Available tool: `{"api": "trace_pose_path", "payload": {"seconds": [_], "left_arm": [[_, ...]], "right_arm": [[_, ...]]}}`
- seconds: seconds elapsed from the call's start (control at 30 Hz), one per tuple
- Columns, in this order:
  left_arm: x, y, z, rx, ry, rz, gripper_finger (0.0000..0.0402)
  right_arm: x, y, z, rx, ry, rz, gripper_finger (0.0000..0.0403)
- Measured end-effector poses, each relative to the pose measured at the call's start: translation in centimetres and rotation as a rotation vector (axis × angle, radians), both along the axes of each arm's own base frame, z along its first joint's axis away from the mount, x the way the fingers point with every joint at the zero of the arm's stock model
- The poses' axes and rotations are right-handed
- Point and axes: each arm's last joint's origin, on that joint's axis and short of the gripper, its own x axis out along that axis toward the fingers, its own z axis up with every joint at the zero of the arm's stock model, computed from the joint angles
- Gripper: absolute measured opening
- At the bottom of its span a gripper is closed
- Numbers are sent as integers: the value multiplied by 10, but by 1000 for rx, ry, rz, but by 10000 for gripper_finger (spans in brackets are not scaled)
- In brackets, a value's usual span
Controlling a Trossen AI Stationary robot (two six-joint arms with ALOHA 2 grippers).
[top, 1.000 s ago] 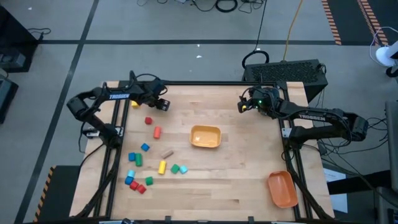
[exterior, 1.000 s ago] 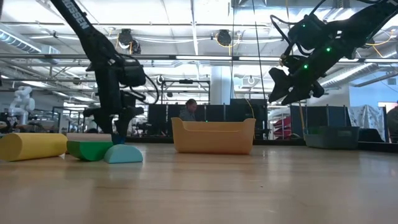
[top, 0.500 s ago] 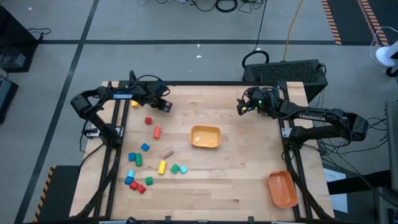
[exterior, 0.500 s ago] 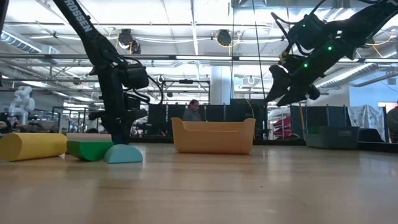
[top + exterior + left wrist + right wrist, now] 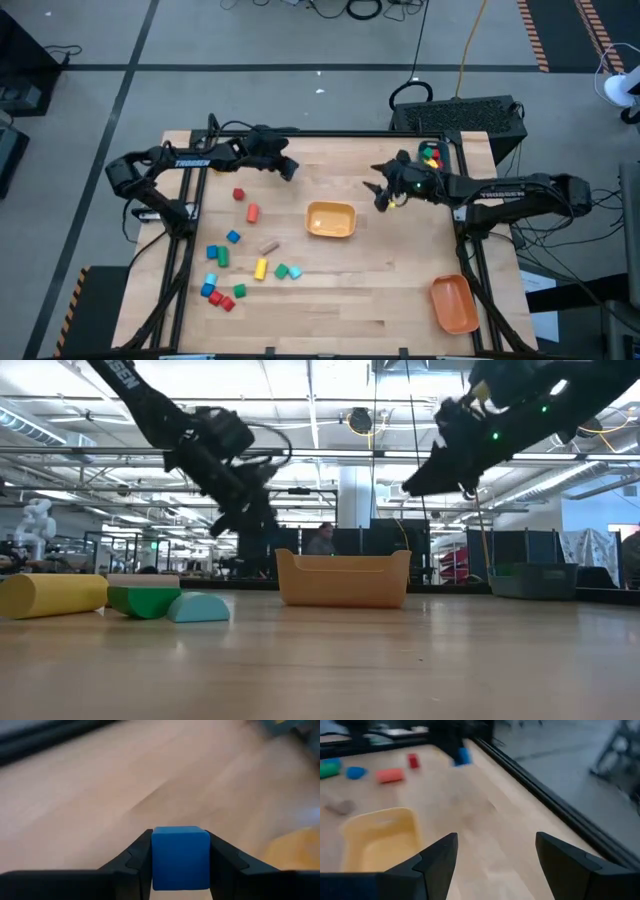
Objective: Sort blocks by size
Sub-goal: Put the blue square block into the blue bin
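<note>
Since the earlier frame the left gripper [image 5: 288, 169] has lifted off the desk and swung from the far left corner toward the yellow bin [image 5: 330, 219]. Its fingers are clamped on a blue cube [image 5: 180, 857], faces square to the pads, no long axis.

The right gripper [image 5: 378, 192] has moved inward above the bin's right side, fingers [image 5: 436, 860] wide apart, empty.

Most of the other blocks [image 5: 232, 262] lie on the left half of the desk; a yellow cylinder [image 5: 52, 595] lies on its side.
</note>
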Motion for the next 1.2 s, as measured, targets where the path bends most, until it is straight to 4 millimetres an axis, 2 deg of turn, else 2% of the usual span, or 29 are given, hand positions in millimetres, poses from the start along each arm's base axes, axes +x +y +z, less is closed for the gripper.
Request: {"api": "trace_pose_path", "payload": {"seconds": [0.23, 0.47, 0.6, 1.0, 1.2], "left_arm": [[26, -22, 21, -6, -257, -89, 134], [44, -46, 39, 25, -445, -169, 134], [48, -55, 41, 27, -470, -199, 134], [54, -71, 47, 39, -523, -253, 134], [54, -72, 47, 39, -524, -257, 134]], "right_arm": [[23, 21, -1, -171, -51, 156, 254], [47, 22, -12, -297, -151, 76, 254], [56, 24, -13, -358, -217, 92, 254], [104, 23, -13, -433, -172, 114, 254], [112, 26, -10, -452, -167, 83, 253]]}}
